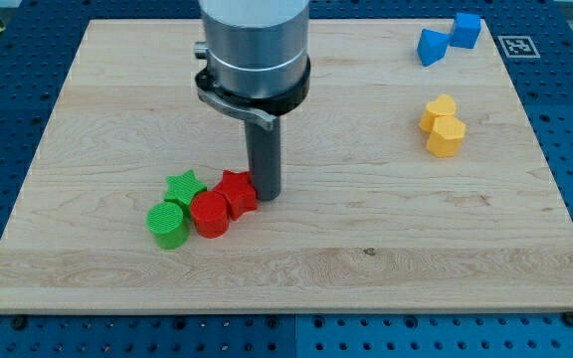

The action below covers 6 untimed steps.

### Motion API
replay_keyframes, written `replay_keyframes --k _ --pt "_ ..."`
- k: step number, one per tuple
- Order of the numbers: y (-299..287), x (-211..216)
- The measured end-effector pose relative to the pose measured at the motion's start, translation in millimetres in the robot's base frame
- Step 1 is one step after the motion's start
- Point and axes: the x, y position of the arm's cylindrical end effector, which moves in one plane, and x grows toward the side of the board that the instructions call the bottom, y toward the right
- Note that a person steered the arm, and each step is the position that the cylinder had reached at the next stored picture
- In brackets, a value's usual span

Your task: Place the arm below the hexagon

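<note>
A pale wooden board (pixel 296 273) carries two blue blocks (pixel 449 38) near its top-right corner, a yellow heart (pixel 437 110) touching a yellow hexagon (pixel 447 136) toward the right edge, and a green star (pixel 183 186), green cylinder (pixel 166 224), red cylinder (pixel 209 214) and red star (pixel 236 191) clustered toward the bottom-left.

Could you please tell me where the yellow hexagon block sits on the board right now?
The yellow hexagon sits toward the view's right, touching a yellow heart just above it, below the two blue blocks. My tip is far to its left, beside the red star.
</note>
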Motion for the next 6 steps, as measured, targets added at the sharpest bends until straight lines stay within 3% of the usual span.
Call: replay_keyframes --k 2,3,6 --pt "-9 15" --pt "9 -12" --pt "172 -24"
